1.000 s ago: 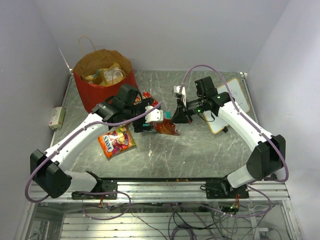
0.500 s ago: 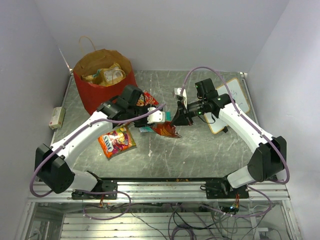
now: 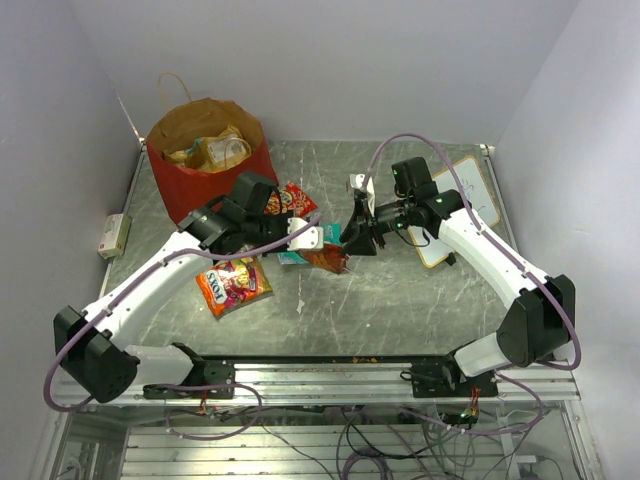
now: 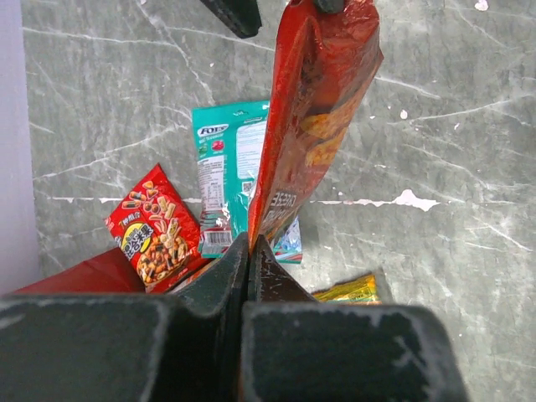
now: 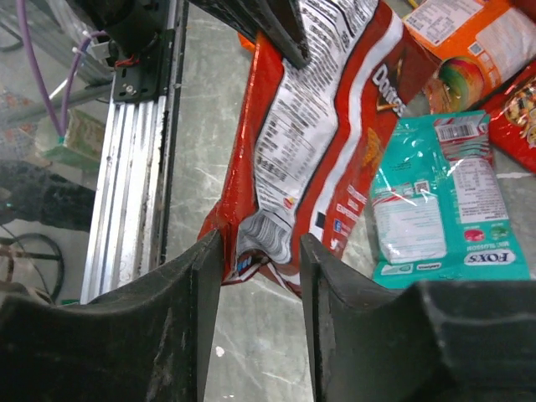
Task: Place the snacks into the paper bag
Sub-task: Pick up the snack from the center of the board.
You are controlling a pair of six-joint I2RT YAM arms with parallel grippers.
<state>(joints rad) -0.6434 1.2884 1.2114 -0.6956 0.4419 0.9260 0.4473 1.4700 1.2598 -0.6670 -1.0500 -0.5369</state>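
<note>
Your left gripper (image 4: 249, 251) sits at the bottom of your view, its dark jaws pressed together on the lower edge of a red-orange crinkly chips packet (image 4: 314, 126). The packet stands on edge and runs to the top of the picture. Up there the right gripper (image 4: 285, 7) shows only two dark tips, one on each side of the packet (the left-hand one clear of it). Flat on the grey marbled table (image 4: 452, 167) lie a teal printed packet (image 4: 222, 167), a small red packet with snack pictures (image 4: 155, 230) just beside it, and a yellow packet corner (image 4: 350, 290).
</note>
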